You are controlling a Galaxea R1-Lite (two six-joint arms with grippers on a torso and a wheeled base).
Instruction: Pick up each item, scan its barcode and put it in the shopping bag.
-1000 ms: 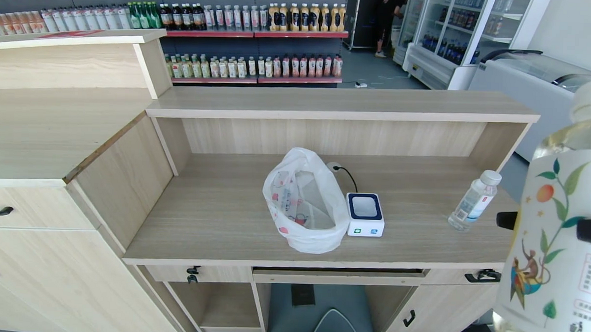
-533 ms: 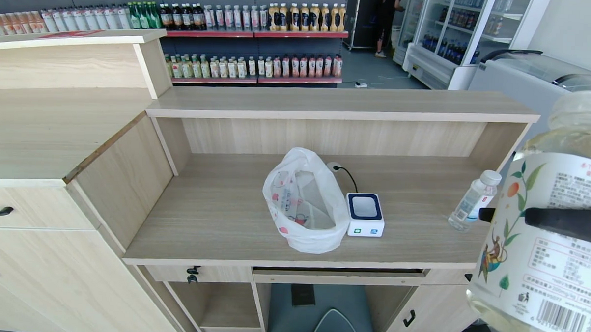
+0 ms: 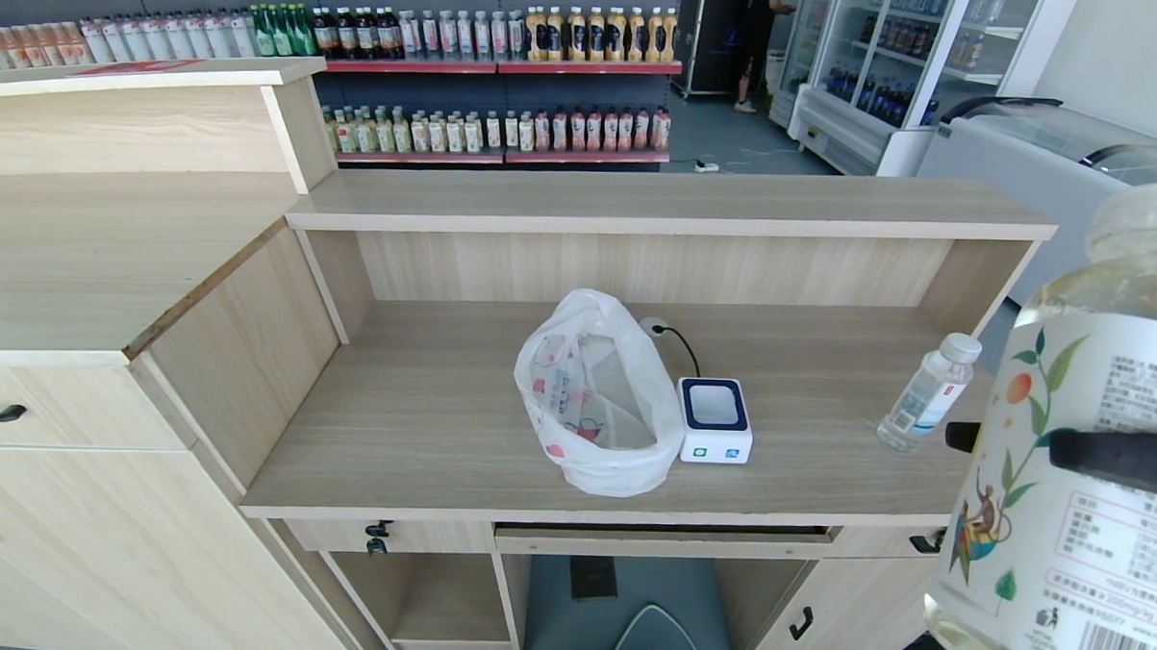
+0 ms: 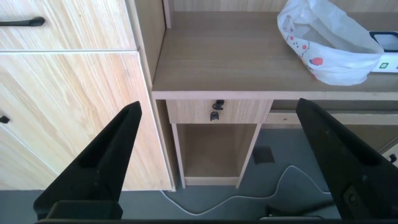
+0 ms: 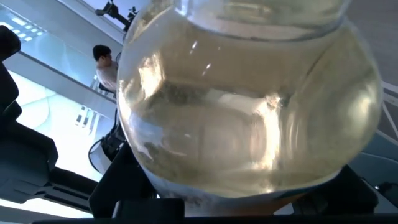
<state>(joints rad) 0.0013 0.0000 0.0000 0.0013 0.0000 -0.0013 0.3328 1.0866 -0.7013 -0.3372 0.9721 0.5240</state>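
Note:
A large clear bottle of pale tea with a leaf-and-fruit label hangs close to the head camera at the right, off the counter's right end. My right gripper is shut on it, with black fingers across the label. The right wrist view looks up at the bottle's rounded shoulder. The white shopping bag stands open mid-counter, with the white scanner touching its right side. A small water bottle stands upright at the counter's right end. My left gripper hangs open, low in front of the counter's left end.
The wooden counter has a raised back shelf and a taller cabinet on its left. The scanner's black cable runs to the back wall. Bare counter lies left of the bag.
The held bottle has turned in my right gripper, so the printed side with the barcode now faces the head camera. It has also shifted slightly left. Nothing else has moved.

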